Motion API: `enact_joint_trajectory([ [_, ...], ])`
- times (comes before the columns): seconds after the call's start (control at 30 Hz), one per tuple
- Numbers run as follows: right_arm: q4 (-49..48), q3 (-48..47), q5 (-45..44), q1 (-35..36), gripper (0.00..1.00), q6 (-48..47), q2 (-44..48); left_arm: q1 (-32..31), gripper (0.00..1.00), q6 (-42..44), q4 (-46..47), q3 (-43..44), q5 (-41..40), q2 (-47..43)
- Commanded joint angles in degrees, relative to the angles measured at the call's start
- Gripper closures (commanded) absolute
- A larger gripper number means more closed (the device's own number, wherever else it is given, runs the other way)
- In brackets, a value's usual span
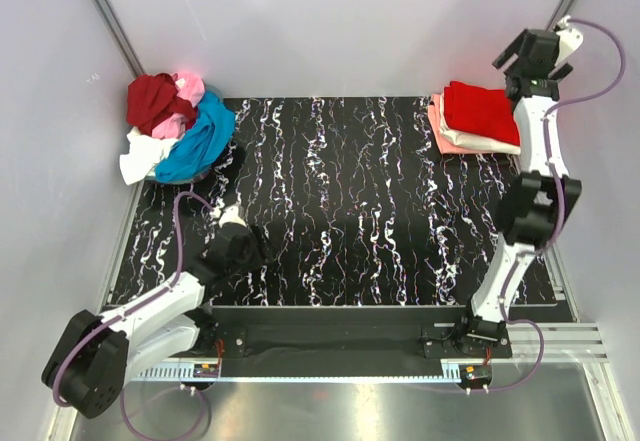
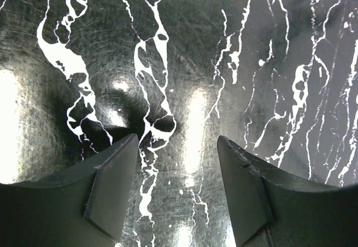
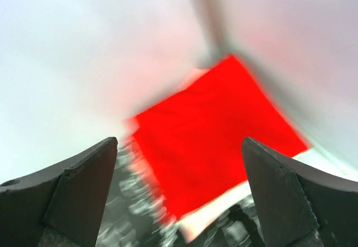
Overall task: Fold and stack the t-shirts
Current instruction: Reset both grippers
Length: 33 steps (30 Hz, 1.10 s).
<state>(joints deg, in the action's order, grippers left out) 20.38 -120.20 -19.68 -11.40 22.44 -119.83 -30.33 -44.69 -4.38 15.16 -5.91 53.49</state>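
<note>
Top view: folded stack (image 1: 475,126) at the far right corner of the bench (image 1: 350,191), with the bright red t-shirt (image 1: 482,109) on top, a cream t-shirt (image 1: 495,145) under it and a salmon t-shirt (image 1: 447,133) at the bottom, edges roughly squared. Three done, by my count. Far left corner: loose heap (image 1: 175,126), unfolded, made up of the dark red t-shirt (image 1: 152,99), pink t-shirt (image 1: 188,88), blue t-shirt (image 1: 202,141) and white t-shirt (image 1: 136,157), tangled over one another. Four left to fold and carry across. Middle of the bench carries no shirt. Left gripper (image 1: 232,219) sits low over the near left of the bench, short of the heap; right gripper (image 1: 535,56) is raised beyond the stack. Left wrist view: left gripper (image 2: 178,163) released, nothing between the fingers, only marbled bench surface below. Right wrist view, blurred: right gripper (image 3: 179,140) spread wide and empty, the bright red t-shirt (image 3: 212,140) lying flat below it with a paler layer showing at its near edge. Judgement: somewhat under halfway; next shirt not yet picked.
</note>
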Motion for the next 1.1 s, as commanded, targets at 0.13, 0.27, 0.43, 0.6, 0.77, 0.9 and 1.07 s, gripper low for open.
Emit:
enact_joint_trajectory([
  [0.13,-4.46,26.03,-0.71,25.88,0.0,9.01,29.98,-0.26,0.34,0.74,2.01,1.98,-1.38,1.7],
  [0.27,-8.95,43.0,5.25,37.13,0.0,12.1,41.94,-0.26,0.33,1.09,1.48,1.98,-1.12,1.17],
  [0.43,-10.27,59.89,8.26,48.9,0.0,15.44,51.27,-0.35,0.32,1.09,1.31,1.89,-1.12,0.47],
  [0.6,-9.76,69.31,0.8,65.25,0.0,20.88,50.23,-0.26,0.3,1.09,0.96,1.98,-1.29,0.12],
  [0.77,-0.53,64.58,-13.51,77.48,0.0,21.16,43.02,-0.35,0.21,1.18,-0.01,2.24,-1.47,-0.23],
  [0.9,-6.28,69.03,-16.0,81.52,0.0,20.9,44.76,-0.35,0.17,1.27,-0.62,2.42,-1.91,-1.29],
  [1.07,-17.47,77.92,-11.18,81.62,0.0,18.44,48.46,-0.35,0.16,1.18,-3.0,3.48,-3.22,-2.59],
])
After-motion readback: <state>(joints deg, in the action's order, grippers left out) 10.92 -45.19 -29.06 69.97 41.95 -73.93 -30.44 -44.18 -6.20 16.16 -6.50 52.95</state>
